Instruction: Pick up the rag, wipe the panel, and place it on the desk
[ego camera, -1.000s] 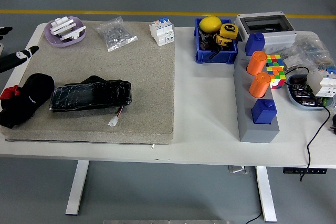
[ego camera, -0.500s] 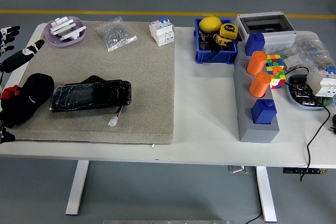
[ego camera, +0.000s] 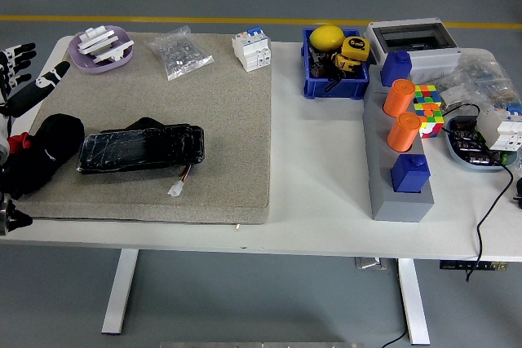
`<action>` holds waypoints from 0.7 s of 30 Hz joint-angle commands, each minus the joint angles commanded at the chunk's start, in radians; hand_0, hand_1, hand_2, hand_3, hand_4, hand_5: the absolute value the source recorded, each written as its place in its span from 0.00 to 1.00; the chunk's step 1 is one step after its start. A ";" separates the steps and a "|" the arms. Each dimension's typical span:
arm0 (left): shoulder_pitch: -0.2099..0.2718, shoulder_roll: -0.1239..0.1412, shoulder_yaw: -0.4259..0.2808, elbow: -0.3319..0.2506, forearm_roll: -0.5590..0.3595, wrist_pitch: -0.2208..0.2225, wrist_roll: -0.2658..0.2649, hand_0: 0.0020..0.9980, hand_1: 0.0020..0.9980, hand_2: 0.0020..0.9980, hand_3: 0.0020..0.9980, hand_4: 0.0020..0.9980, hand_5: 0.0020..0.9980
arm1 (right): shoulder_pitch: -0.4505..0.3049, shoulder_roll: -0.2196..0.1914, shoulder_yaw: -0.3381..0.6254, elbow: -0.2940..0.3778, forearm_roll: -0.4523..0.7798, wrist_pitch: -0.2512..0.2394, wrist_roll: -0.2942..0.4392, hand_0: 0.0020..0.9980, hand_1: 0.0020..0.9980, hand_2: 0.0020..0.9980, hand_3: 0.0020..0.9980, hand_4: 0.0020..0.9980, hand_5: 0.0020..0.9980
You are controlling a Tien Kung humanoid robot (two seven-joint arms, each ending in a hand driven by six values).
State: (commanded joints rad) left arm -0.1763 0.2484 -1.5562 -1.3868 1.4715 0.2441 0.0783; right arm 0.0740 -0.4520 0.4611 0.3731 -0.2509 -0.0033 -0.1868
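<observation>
A crumpled black rag (ego camera: 45,156) with a bit of red at its left side lies on the left end of the grey mat (ego camera: 228,120). Its right side touches the black panel (ego camera: 140,148), a flat glossy slab with a short red wire and white plug. My left hand (ego camera: 24,79) shows at the picture's left edge, just above and left of the rag. Its white-tipped fingers are spread and hold nothing. Apart from the rag, it does not touch it. The right hand is partly in view at the left edge, below the rag.
At the mat's far edge are a purple dish (ego camera: 100,46), a bag of screws (ego camera: 179,53) and a white breaker (ego camera: 251,49). On the white table (ego camera: 318,160) to the right: blue bin (ego camera: 334,67), grey box (ego camera: 405,38), grey stand with orange cylinders (ego camera: 397,169), colour cube (ego camera: 428,107).
My left hand has come further into view at the left edge. The rag and panel have not moved.
</observation>
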 joint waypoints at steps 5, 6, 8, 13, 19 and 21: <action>0.002 -0.008 0.005 0.007 -0.016 -0.006 -0.023 0.79 0.84 0.80 0.77 1.00 0.46 | 0.001 0.000 0.001 0.000 0.000 0.000 -0.001 0.74 0.49 0.65 0.60 1.00 0.60; 0.003 -0.009 0.008 0.008 -0.018 -0.007 -0.023 0.79 0.84 0.80 0.77 1.00 0.46 | 0.001 0.000 0.001 0.000 0.000 -0.001 -0.002 0.74 0.49 0.65 0.60 1.00 0.60; 0.005 -0.010 0.014 0.010 -0.025 -0.009 -0.028 0.79 0.84 0.80 0.77 1.00 0.46 | 0.002 0.000 0.002 0.000 0.000 -0.002 -0.002 0.74 0.49 0.65 0.60 1.00 0.60; 0.010 -0.014 0.019 0.020 -0.073 -0.011 -0.055 0.76 0.82 0.78 0.76 1.00 0.44 | 0.003 0.001 0.003 0.000 -0.002 -0.003 -0.003 0.74 0.49 0.65 0.60 1.00 0.60; 0.014 -0.020 0.006 0.034 -0.129 -0.024 -0.085 0.76 0.81 0.77 0.75 0.98 0.41 | 0.004 0.003 -0.006 -0.002 0.001 -0.001 -0.006 0.74 0.49 0.65 0.60 1.00 0.60; 0.016 -0.021 0.000 0.035 -0.132 -0.026 -0.089 0.77 0.82 0.77 0.75 0.99 0.42 | 0.004 0.004 -0.006 -0.002 0.000 -0.001 -0.008 0.74 0.49 0.65 0.60 1.00 0.60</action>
State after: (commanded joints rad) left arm -0.1606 0.2273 -1.5561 -1.3515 1.3397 0.2178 -0.0107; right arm 0.0784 -0.4483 0.4549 0.3708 -0.2509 -0.0038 -0.1947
